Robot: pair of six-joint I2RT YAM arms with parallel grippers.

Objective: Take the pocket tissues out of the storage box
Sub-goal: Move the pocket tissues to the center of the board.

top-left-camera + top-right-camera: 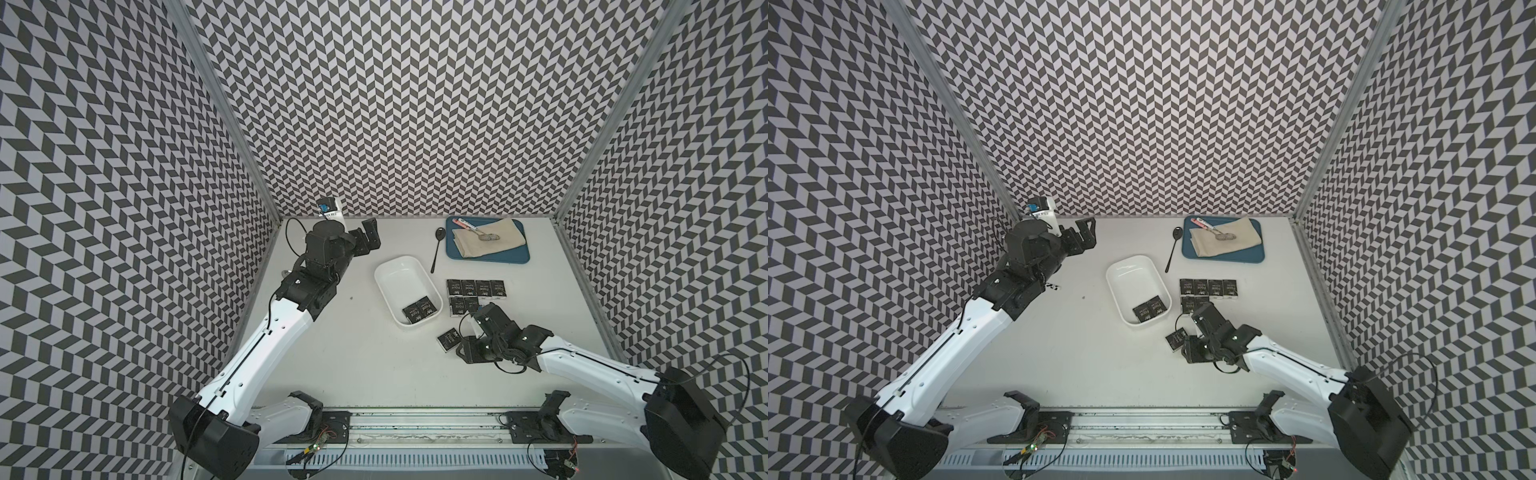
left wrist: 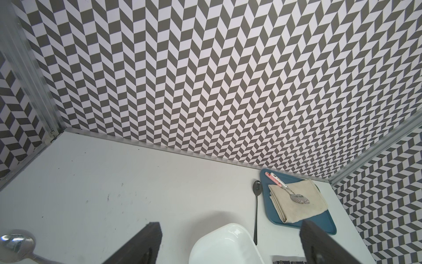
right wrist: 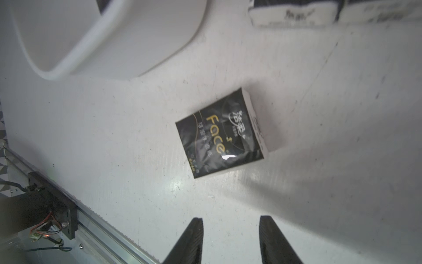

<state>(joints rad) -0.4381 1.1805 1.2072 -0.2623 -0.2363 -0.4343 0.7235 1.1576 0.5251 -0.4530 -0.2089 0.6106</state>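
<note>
right fingers [image 3: 191, 240] spread, empty, a loose packet [image 3: 219, 134] just ahead; two packets [image 1: 420, 312] in the box [image 1: 401, 282] lie beyond, nearer this arm.

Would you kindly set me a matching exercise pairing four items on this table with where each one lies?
1 black spoon
2 beige cloth
3 lone tissue packet
4 pair of tissue packets

A inside the white box
B on the blue tray
C on the table before the right gripper
D on the table beside the tray

Pairs: 1-D, 2-B, 3-C, 4-A
</note>
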